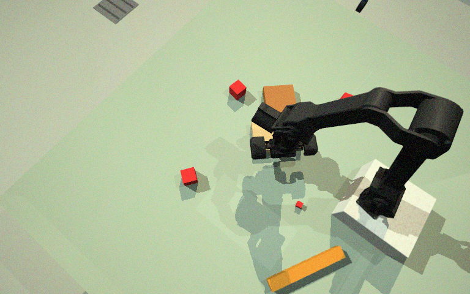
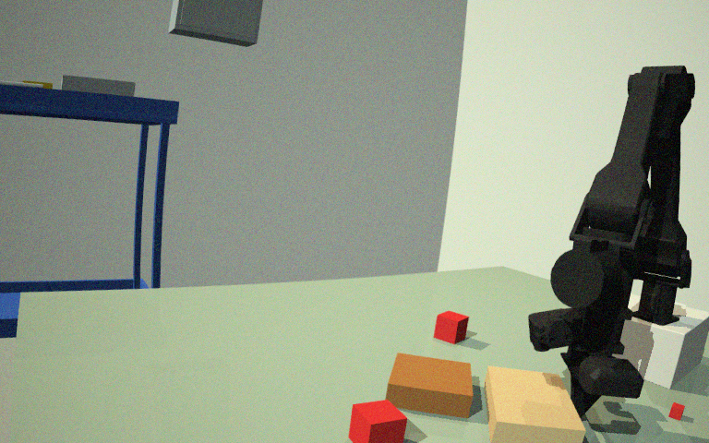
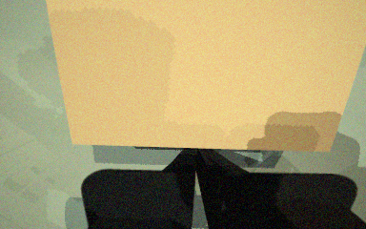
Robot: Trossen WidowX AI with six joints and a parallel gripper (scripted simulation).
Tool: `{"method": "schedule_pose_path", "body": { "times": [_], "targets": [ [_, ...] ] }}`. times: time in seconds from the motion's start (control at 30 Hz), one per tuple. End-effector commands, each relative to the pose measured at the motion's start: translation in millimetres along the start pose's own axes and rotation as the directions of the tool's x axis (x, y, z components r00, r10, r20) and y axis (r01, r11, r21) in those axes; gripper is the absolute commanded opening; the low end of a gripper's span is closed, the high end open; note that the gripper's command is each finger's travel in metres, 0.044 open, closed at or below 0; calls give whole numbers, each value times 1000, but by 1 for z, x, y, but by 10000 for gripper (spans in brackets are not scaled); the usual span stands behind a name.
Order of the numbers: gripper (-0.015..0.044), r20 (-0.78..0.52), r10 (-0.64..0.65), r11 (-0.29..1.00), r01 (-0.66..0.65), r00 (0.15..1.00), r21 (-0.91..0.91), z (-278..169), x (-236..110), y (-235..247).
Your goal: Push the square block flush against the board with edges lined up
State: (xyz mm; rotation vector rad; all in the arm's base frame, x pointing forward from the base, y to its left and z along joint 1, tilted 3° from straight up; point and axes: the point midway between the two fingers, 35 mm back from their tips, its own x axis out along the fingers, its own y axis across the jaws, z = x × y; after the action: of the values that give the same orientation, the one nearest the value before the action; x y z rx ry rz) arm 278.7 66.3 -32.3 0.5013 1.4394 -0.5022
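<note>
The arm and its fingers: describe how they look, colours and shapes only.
The arm is matte black throughout, with blocky links and rounded, drum-like joints, on a white square base. The fingers are black too, tapering to narrow tips. No cables or markings show.

The arm (image 1: 350,111) is matte black throughout, built of blocky links joined by fat round drums. Its claw (image 3: 196,164) shows two dark, tapering fingers on a broad rounded body.
</note>
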Motion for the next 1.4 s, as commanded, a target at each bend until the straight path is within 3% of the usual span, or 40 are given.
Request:
{"method": "schedule_pose_path", "body": {
  "times": [0.0, 0.8, 0.97, 1.37],
  "targets": [
    [0, 0, -7, 1000, 7, 1000, 2, -6, 2, -1],
    [0, -10, -9, 1000, 9, 1000, -3, -40, 1, 2],
    [0, -3, -6, 1000, 6, 1000, 2, -40, -51, 2],
    [0, 0, -9, 1000, 9, 1000, 1, -17, -53, -28]
  ]
}}
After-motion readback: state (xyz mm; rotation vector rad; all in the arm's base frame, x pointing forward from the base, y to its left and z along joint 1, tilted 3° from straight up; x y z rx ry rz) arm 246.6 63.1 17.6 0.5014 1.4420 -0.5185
